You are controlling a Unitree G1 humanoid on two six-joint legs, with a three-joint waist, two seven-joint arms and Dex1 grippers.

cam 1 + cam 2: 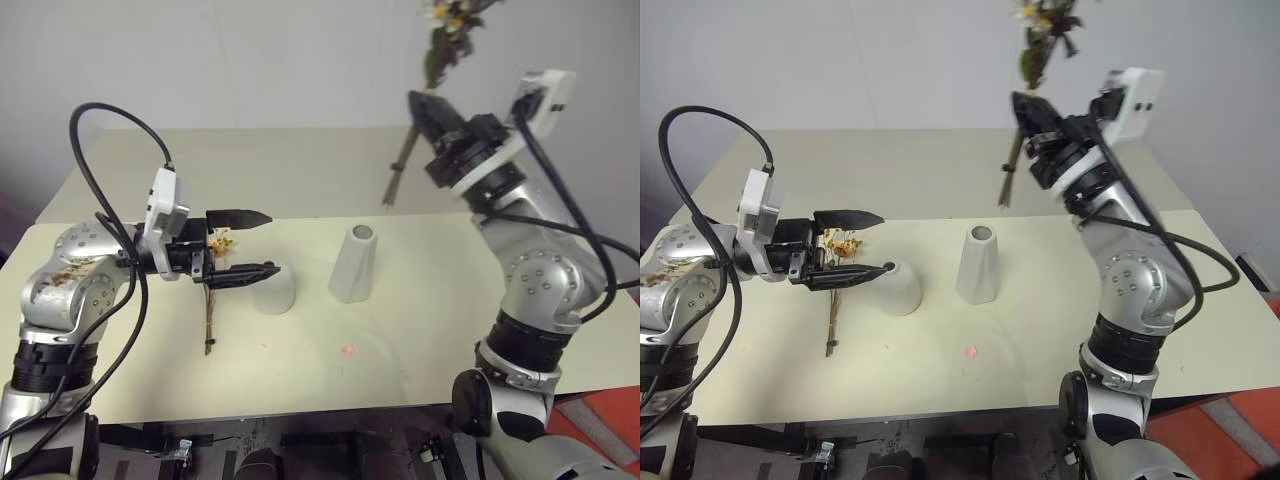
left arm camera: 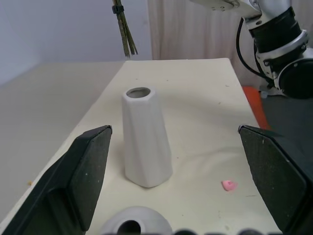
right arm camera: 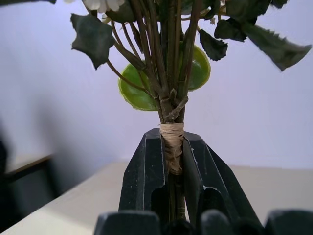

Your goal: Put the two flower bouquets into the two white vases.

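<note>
Jaws of the right gripper (image 3: 172,161) pressed together on the fuller bouquet (image 1: 440,45), pinching it at the tan twine binding, stems trailing below the fingers and heads up past the top of the head views. Bundle held high, well above the table (image 1: 420,350) and behind the tall vase (image 1: 354,262). Left gripper (image 1: 242,245) spread wide and holding nothing, level, hovering just beside the squat vase (image 1: 272,290) with one finger over its near edge. Thin sprig (image 1: 211,300) lies flat on the table under that gripper, blooms toward the fingers, stem end pointing to the table's front edge. Neither vase filled yet. Risks, as judged: grip sits on a narrow band of stems, so a quick swing could let the bundle pivot or slip down through the pads. Loose stem ends splay below the fingers and may catch the tall vase's narrow mouth; a sideways push there could topple it. Left fingers so close to the squat vase could nudge it when they drop for the sprig.
</note>
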